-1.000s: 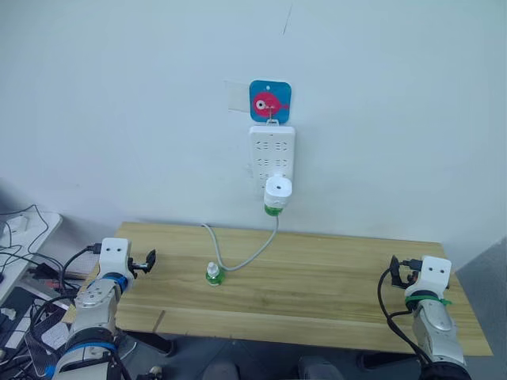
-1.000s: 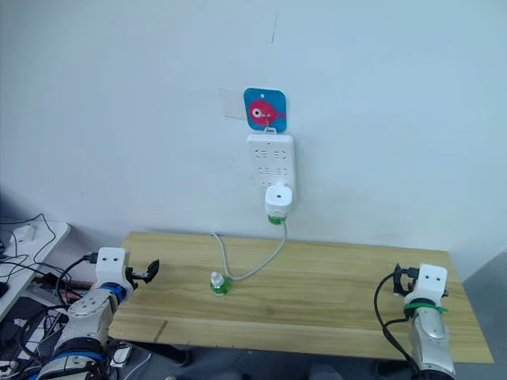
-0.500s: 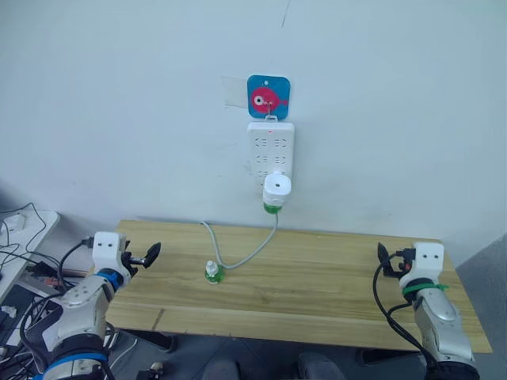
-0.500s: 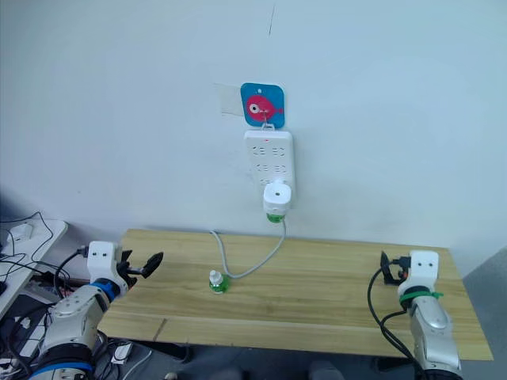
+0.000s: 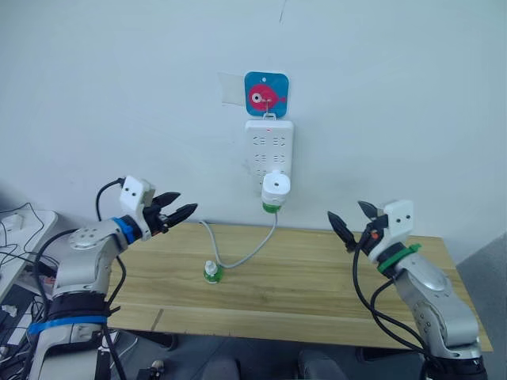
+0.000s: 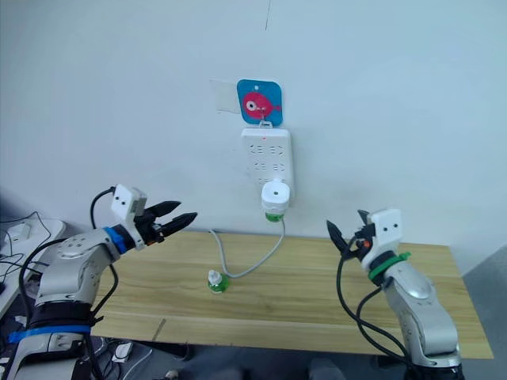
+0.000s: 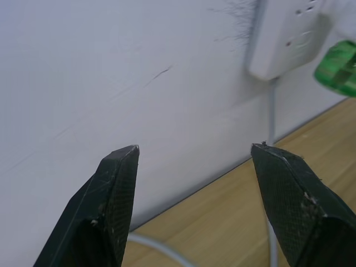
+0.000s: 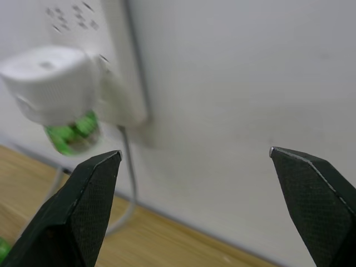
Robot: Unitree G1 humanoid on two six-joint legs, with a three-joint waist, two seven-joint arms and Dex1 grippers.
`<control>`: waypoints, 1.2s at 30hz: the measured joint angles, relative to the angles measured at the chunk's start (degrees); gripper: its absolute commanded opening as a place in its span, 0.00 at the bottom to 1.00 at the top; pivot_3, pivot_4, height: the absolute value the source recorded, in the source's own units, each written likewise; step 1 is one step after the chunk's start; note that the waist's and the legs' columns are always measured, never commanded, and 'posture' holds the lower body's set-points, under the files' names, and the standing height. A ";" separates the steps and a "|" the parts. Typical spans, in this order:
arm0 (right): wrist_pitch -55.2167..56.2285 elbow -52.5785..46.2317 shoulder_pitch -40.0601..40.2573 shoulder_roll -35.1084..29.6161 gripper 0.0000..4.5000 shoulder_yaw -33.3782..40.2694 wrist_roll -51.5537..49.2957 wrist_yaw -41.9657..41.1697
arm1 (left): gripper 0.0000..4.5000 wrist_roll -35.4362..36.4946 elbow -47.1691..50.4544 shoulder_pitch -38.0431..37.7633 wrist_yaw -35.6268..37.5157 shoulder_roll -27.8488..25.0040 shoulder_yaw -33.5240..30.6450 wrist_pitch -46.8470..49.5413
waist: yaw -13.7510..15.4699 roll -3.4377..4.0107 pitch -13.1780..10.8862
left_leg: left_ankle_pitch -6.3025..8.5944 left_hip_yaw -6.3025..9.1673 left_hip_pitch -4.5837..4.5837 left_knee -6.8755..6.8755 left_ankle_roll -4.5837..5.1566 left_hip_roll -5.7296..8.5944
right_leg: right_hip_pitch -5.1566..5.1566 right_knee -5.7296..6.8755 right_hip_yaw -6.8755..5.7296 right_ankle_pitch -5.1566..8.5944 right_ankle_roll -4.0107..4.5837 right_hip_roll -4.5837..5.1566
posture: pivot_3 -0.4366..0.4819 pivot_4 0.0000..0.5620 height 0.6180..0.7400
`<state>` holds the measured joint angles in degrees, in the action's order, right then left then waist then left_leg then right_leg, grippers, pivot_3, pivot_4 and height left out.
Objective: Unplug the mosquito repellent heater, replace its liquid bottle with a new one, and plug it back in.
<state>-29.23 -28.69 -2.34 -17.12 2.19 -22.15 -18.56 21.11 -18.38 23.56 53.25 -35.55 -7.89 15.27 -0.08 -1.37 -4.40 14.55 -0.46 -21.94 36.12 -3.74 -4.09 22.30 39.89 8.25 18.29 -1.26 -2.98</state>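
**Mosquito repellent heater is plugged in, first step not yet done**

The mosquito repellent heater (image 5: 276, 191) sits in the power strip (image 5: 269, 148) on the wall. The right claw (image 5: 352, 221) is open, empty, near it and lower. The left claw (image 5: 176, 207) is open too, farther off. Next, I think, one claw must reach up, grip it and pull. A new bottle (image 5: 211, 272) waits on the tabletop (image 5: 317, 285).
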 measured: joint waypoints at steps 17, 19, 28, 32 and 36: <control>-12.91 -10.45 -2.21 2.15 1.00 -3.54 -8.98 2.73 | 0.74 -7.56 -31.13 28.93 14.01 9.32 8.87 -10.74 | -1.99 -0.25 -0.15 | 0.05 0.72 -0.80 0.85 0.10 0.15 | 0.08 -0.01 -0.57 0.01 -0.06 0.02 | 0.44 0.15 1.00; -13.06 -10.61 -2.23 2.20 1.00 -3.53 -8.98 3.04 | 0.74 -8.60 -35.10 31.79 14.73 10.23 8.93 -12.73 | -2.29 -0.26 -0.16 | 0.05 0.89 -0.85 0.86 0.10 0.17 | 0.06 -0.01 -0.70 0.01 -0.06 0.03 | 0.44 0.15 1.00; -13.77 -11.61 -2.16 1.72 1.00 -3.45 -8.83 4.26 | 0.74 -12.11 -47.86 37.92 14.98 12.45 8.34 -19.45 | -3.13 -0.30 -0.33 | 0.00 1.65 -0.92 0.94 0.13 0.35 | -0.16 0.09 -1.25 0.15 -0.30 0.09 | 0.39 0.17 1.00; -13.85 -11.75 -2.11 1.79 1.00 -3.43 -8.85 4.94 | 0.74 -13.13 -50.08 38.95 16.29 13.20 8.16 -19.45 | -3.41 -0.31 -0.47 | -0.03 1.70 -0.97 0.95 0.16 0.37 | -0.17 0.08 -1.25 0.13 -0.32 0.09 | 0.39 0.18 1.00; -13.86 -11.78 -1.88 1.77 1.00 -3.43 -8.86 4.99 | 0.74 -13.63 -50.59 40.70 22.48 13.36 8.56 -15.40 | -3.84 -0.27 -0.66 | -0.03 1.75 -1.03 0.93 0.16 0.38 | -0.15 0.06 -1.29 0.07 -0.09 0.09 | 0.39 0.18 1.00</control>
<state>-43.09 -40.47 -4.22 -15.35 -1.24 -31.01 -13.58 7.48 -68.97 64.26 75.73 -22.19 0.67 -0.13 -3.92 -1.64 -5.06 14.52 1.29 -22.98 37.05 -3.58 -3.71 22.15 39.95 6.96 18.36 -1.35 -2.89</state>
